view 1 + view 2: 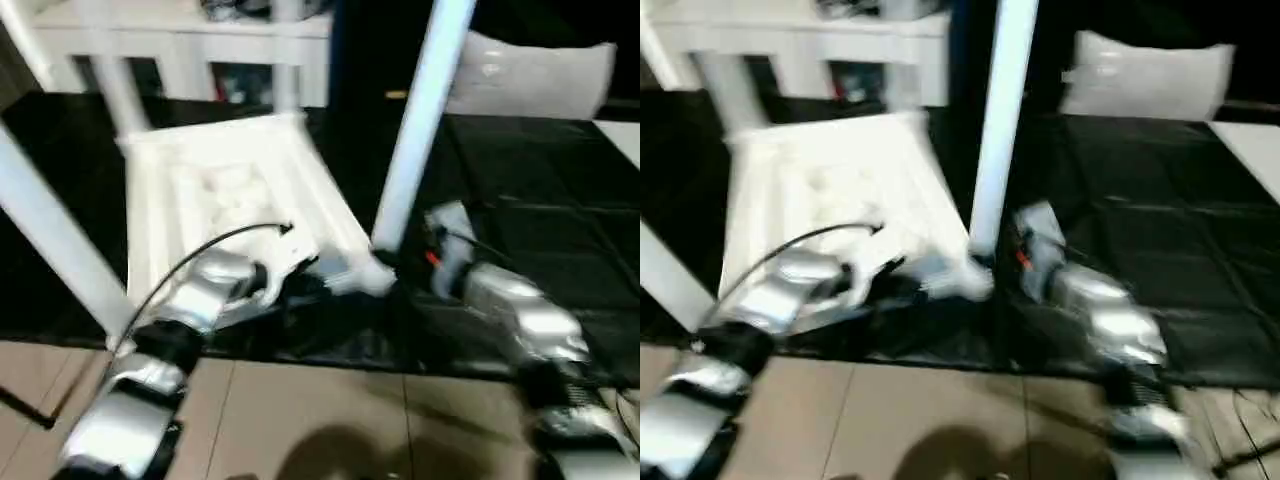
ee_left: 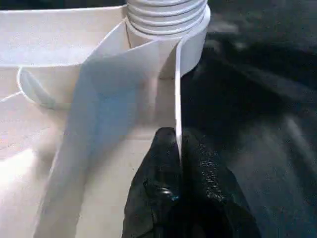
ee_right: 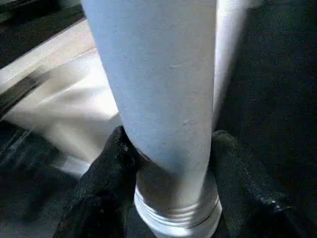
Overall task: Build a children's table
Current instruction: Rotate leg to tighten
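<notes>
The children's table lies upside down on a black mat, its ribbed top (image 1: 225, 190) facing up and its legs standing up from the corner sockets. My left gripper (image 1: 300, 268) is shut on the thin rim wall (image 2: 177, 114) of the top, just beside the near corner socket (image 2: 193, 39). A long white leg (image 1: 420, 120) rises from that socket. My right gripper (image 1: 428, 248) is closed around this leg (image 3: 163, 99) near its base, with one black finger (image 3: 111, 168) pressed on each side. Another leg (image 1: 50, 235) slants up at the near left.
The black mat (image 1: 540, 220) ends at a tiled floor (image 1: 330, 410) in front of me. A white cabinet (image 1: 180, 35) stands behind the table. A white cushion-like bag (image 1: 540, 75) lies at the back right, with a flat white board (image 1: 625, 135) at the right edge.
</notes>
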You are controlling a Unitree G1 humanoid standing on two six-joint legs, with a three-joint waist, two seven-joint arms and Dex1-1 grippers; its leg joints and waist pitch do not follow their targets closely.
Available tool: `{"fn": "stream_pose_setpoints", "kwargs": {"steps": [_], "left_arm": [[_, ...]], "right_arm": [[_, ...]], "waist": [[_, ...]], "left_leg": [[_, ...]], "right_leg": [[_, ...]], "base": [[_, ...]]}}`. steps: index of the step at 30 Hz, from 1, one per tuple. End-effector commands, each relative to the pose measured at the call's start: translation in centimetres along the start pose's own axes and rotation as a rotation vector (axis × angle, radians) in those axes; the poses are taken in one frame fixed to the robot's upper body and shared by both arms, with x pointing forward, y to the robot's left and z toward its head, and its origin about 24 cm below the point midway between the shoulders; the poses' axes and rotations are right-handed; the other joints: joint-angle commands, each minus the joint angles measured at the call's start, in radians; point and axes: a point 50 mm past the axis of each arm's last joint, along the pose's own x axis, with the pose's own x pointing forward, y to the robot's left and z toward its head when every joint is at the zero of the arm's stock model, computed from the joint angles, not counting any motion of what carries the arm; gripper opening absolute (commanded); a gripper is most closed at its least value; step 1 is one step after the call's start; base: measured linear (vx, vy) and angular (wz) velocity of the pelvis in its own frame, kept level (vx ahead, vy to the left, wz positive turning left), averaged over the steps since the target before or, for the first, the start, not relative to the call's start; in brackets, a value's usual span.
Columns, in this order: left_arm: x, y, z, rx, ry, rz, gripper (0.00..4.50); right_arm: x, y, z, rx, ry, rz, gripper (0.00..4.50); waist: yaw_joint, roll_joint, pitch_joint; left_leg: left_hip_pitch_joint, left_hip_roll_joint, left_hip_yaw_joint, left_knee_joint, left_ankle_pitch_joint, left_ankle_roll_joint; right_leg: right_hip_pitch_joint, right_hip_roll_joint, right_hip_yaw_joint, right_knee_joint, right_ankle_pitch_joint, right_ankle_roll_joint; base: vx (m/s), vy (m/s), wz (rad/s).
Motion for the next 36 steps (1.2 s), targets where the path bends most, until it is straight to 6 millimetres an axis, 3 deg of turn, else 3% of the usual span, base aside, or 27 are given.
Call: {"fn": "stream_pose_setpoints", "kwargs": {"steps": [1,3,5,7,9,11,12,13,15,16,18,19,21,23,27,30,33,34,36], "left_arm": [[2.1,-1.1,2.5,0.006,-0.082,0.011,0.00],[2.3,-1.1,2.6,0.000,-0.081,0.033,0.00],[2.4,-1.2,2.9,0.002,-0.091,0.045,0.00],[2.4,-1.3,3.1,0.001,-0.101,0.042,0.00],[2.4,-1.3,3.1,0.002,-0.102,0.041,0.00],[1.7,-1.3,2.8,0.087,-0.101,-0.009,0.00],[1.6,-1.3,2.7,0.096,-0.099,-0.016,0.00],[0.8,-1.4,2.2,0.169,-0.101,-0.081,0.00],[0.3,-1.5,1.9,0.203,-0.106,-0.123,0.00],[0.1,-1.4,1.7,0.210,-0.102,-0.133,0.00],[-0.6,-1.1,1.1,0.235,-0.077,-0.161,0.00],[-1.0,-1.1,0.9,0.262,-0.068,-0.197,0.00],[-1.4,-1.1,0.6,0.276,-0.054,-0.235,0.00],[-2.0,-1.1,0.3,0.302,-0.040,-0.295,0.00],[-2.7,-1.2,-0.3,0.356,0.005,-0.385,0.00],[-3.0,-1.2,-0.4,0.376,0.019,-0.431,0.00],[-3.3,-1.2,-0.5,0.391,0.035,-0.470,0.00],[-3.5,-1.2,-0.6,0.402,0.044,-0.491,0.00],[-3.6,-1.2,-0.6,0.407,0.049,-0.507,0.00]], "right_arm": [[2.3,3.2,-0.6,0.052,0.002,0.077,1.96],[2.4,3.4,-0.5,0.032,-0.016,0.077,2.52],[2.4,3.6,-0.1,0.036,-0.060,0.077,2.66],[1.9,3.3,0.2,0.050,-0.087,0.088,2.72],[1.9,3.3,0.2,0.050,-0.090,0.090,2.99],[0.1,1.8,0.4,-0.021,-0.101,0.146,3.08],[-0.1,1.6,0.4,-0.030,-0.102,0.153,3.16],[-1.4,0.8,0.6,-0.060,-0.101,0.215,3.41],[-2.2,0.3,0.9,-0.070,-0.098,0.265,3.47],[-2.6,0.1,1.0,-0.098,-0.089,0.285,3.52],[-3.7,-0.5,1.2,-0.164,-0.054,0.350,3.62],[-4.2,-0.6,1.5,-0.195,-0.045,0.393,3.84],[-4.7,-0.6,1.7,-0.214,-0.034,0.450,3.84],[-5.4,-0.6,1.8,-0.265,0.003,0.555,3.84],[-6.1,-0.5,1.4,-0.327,0.078,0.684,3.84],[-6.3,-0.5,0.9,-0.344,0.130,0.755,3.47],[-6.4,-0.3,0.6,-0.351,0.172,0.809,3.38],[-6.3,-0.2,0.5,-0.354,0.183,0.833,3.10],[-6.2,-0.1,0.3,-0.355,0.193,0.852,3.10]], "waist": [[0.005,-0.005,-0.059],[0.006,-0.005,-0.063],[0.006,-0.001,-0.062],[0.009,-0.003,-0.068],[0.010,-0.005,-0.068],[0.013,-0.002,-0.068],[0.021,-0.008,-0.071],[0.026,-0.008,-0.073],[0.034,-0.005,-0.079],[0.035,-0.004,-0.084],[0.043,-0.003,-0.085],[0.046,-0.001,-0.084],[0.051,0.000,-0.081],[0.062,0.002,-0.078],[0.076,0.000,-0.078],[0.085,-0.001,-0.077],[0.089,-0.003,-0.078],[0.090,-0.003,-0.078],[0.091,-0.002,-0.080]], "left_leg": [[-0.003,0.041,-0.022,-0.066,-0.133,0.053],[-0.002,0.049,-0.024,-0.071,-0.128,0.059],[-0.001,0.055,-0.025,-0.074,-0.136,0.062],[-0.003,0.061,-0.027,-0.075,-0.115,0.073],[-0.005,0.060,-0.024,-0.074,-0.099,0.082],[-0.008,0.059,-0.023,-0.073,-0.095,0.087],[-0.012,0.055,-0.021,-0.070,-0.082,0.106],[-0.016,0.053,-0.021,-0.068,-0.056,0.122],[-0.019,0.056,-0.023,-0.065,-0.023,0.139],[-0.024,0.061,-0.023,-0.061,0.016,0.155],[-0.023,0.063,-0.021,-0.055,0.035,0.168],[-0.025,0.063,-0.022,-0.054,0.031,0.172],[-0.026,0.066,-0.019,-0.055,0.010,0.173],[-0.019,0.070,-0.019,-0.058,-0.020,0.156],[-0.015,0.074,-0.019,-0.059,-0.047,0.138],[-0.016,0.071,-0.019,-0.060,-0.057,0.125],[-0.017,0.071,-0.019,-0.060,-0.053,0.122],[-0.018,0.071,-0.020,-0.060,-0.049,0.124],[-0.018,0.071,-0.020,-0.059,-0.042,0.123]], "right_leg": [[0.052,-0.104,0.042,-0.134,-0.589,0.030],[0.054,-0.106,0.046,-0.126,-0.524,0.015],[0.052,-0.106,0.051,-0.120,-0.486,-0.005],[0.056,-0.110,0.063,-0.099,-0.382,-0.062],[0.058,-0.111,0.068,-0.091,-0.346,-0.089],[0.060,-0.111,0.069,-0.091,-0.343,-0.093],[0.069,-0.113,0.071,-0.090,-0.342,-0.082],[0.070,-0.110,0.071,-0.086,-0.311,-0.079],[0.071,-0.108,0.071,-0.075,-0.253,-0.083],[0.069,-0.106,0.071,-0.060,-0.173,-0.102],[0.064,-0.105,0.067,-0.054,-0.128,-0.129],[0.062,-0.105,0.065,-0.054,-0.134,-0.130],[0.060,-0.106,0.064,-0.061,-0.173,-0.124],[0.056,-0.107,0.064,-0.069,-0.245,-0.108],[0.053,-0.109,0.068,-0.067,-0.250,-0.118],[0.055,-0.111,0.068,-0.069,-0.275,-0.116],[0.056,-0.109,0.068,-0.069,-0.281,-0.109],[0.056,-0.110,0.068,-0.068,-0.278,-0.109],[0.055,-0.110,0.067,-0.066,-0.270,-0.110]], "base": [[0.000,0.000,0.00],[0.000,0.000,0.00],[0.000,0.000,0.00],[0.000,0.000,0.00],[0.000,0.000,0.00],[0.000,0.000,0.00],[0.000,0.000,0.00],[0.000,0.000,0.00],[0.000,0.000,0.00],[0.000,0.000,0.00],[0.000,0.000,0.00],[0.000,0.000,0.00],[0.000,0.000,0.00],[0.000,0.000,0.00],[0.000,0.000,0.00],[0.000,0.000,0.00],[0.000,0.000,0.00],[0.000,0.000,0.00],[0.000,0.000,0.00]]}}
